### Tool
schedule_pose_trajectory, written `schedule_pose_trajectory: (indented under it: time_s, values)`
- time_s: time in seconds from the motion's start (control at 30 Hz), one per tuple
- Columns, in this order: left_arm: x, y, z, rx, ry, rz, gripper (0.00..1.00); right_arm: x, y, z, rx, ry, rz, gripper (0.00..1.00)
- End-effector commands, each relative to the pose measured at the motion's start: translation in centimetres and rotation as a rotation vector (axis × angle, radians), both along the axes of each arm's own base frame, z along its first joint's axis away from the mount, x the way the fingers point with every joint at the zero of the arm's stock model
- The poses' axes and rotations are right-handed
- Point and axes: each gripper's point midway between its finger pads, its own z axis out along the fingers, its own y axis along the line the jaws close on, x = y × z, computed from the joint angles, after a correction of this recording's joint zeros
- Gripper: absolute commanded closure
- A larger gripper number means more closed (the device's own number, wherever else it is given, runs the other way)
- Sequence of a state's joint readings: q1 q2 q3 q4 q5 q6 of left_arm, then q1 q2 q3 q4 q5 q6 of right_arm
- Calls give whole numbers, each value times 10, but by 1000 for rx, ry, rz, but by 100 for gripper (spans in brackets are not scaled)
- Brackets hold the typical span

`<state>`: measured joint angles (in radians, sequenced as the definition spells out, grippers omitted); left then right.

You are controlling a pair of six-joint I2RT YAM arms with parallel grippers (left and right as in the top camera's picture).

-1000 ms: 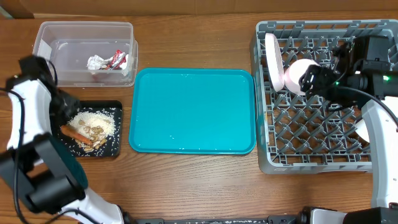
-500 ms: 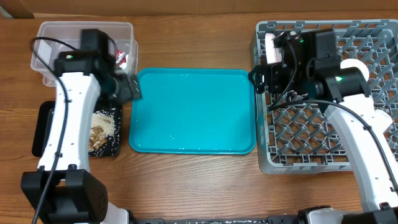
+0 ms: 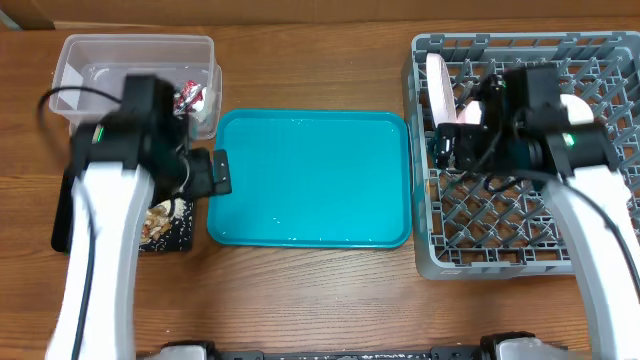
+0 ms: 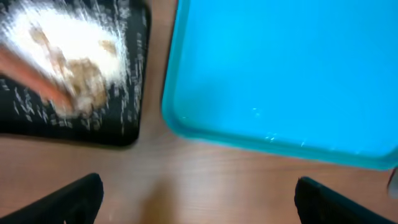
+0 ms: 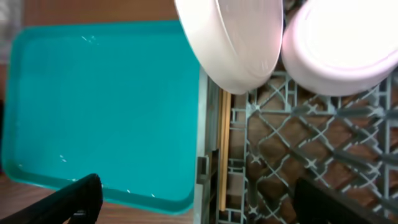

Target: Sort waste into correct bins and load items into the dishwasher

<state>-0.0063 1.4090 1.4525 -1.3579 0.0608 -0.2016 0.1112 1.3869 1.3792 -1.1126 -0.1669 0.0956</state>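
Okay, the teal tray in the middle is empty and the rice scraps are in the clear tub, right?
Not quite: the teal tray is empty, but the rice scraps lie in the black tray, not the clear tub. The left wrist view shows it.

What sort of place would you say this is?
Probably a lab tabletop staged as a dish-clearing station: a grey dish rack holding white bowls, a teal tray, and a clear waste tub.
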Motion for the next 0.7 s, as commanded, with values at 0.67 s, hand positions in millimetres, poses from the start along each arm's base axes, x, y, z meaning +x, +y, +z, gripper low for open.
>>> schedule_pose_trajectory:
  time_s: [0.67]
  values:
    - [-86, -1, 30, -5, -537, -19, 0, -100, -22, 17, 19, -376, -68, 0]
